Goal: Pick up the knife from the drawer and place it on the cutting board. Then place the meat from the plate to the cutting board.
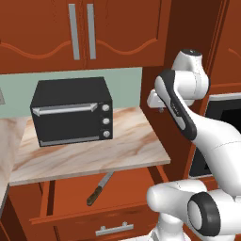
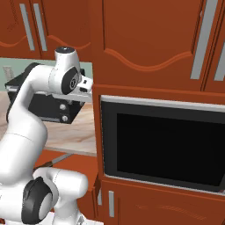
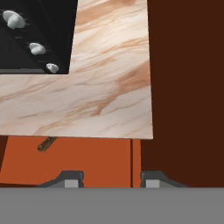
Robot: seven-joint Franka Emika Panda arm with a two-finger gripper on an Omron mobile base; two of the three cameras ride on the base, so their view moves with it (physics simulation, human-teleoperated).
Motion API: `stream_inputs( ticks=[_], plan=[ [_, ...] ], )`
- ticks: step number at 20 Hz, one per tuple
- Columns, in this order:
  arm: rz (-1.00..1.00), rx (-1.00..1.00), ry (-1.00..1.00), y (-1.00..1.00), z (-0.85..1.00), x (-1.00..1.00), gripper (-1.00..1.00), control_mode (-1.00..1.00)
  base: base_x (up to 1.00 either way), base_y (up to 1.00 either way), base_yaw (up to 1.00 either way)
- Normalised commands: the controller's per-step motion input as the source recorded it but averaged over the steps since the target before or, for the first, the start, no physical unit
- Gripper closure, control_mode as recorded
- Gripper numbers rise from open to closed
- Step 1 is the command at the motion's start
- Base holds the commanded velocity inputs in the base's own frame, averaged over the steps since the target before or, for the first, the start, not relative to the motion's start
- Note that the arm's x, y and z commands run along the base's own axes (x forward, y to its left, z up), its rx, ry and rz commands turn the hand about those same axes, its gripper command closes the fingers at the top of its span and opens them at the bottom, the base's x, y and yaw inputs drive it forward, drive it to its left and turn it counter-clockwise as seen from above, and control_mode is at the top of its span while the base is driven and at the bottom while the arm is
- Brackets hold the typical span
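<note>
The drawer [image 1: 66,195] stands pulled open under the marble counter [image 1: 134,146]. The knife [image 1: 99,188] lies in it at a slant, dark brown handle toward the front, grey blade running back under the counter edge. In the hand view, my gripper [image 3: 109,180] is open and holds nothing. It hovers high over the counter's right front corner, looking down into the drawer [image 3: 87,162]. The knife's handle end [image 3: 46,143] peeks out from under the counter edge, left of the fingertips [image 3: 66,179]. The cutting board, the plate and the meat are out of view.
A black toaster oven [image 1: 70,113] sits on the counter's left half. A tall dark wood cabinet side [image 3: 188,87] rises right of the counter, with a built-in oven [image 2: 167,145] beyond it. Upper cabinets [image 1: 82,33] hang overhead.
</note>
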Motion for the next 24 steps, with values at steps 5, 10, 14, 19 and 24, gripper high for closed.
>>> stream_inputs(
  ticks=[5,10,14,19,24],
  plan=[
    [0.00,0.00,0.00,0.04,0.00,-0.12,-1.00,-1.00,0.00,0.00,0.00],
    [0.13,0.00,0.01,0.40,-0.01,-0.32,-1.00,-1.00,0.00,0.00,0.00],
    [0.13,-0.02,0.00,0.41,0.00,-0.49,-1.00,-1.00,0.00,0.00,0.00],
    [0.02,0.00,0.00,0.07,-0.02,-0.57,-1.00,-1.00,0.00,0.00,0.00],
    [0.00,0.00,0.00,0.00,-0.14,-0.38,-1.00,-1.00,0.00,0.00,0.00]
  ],
)
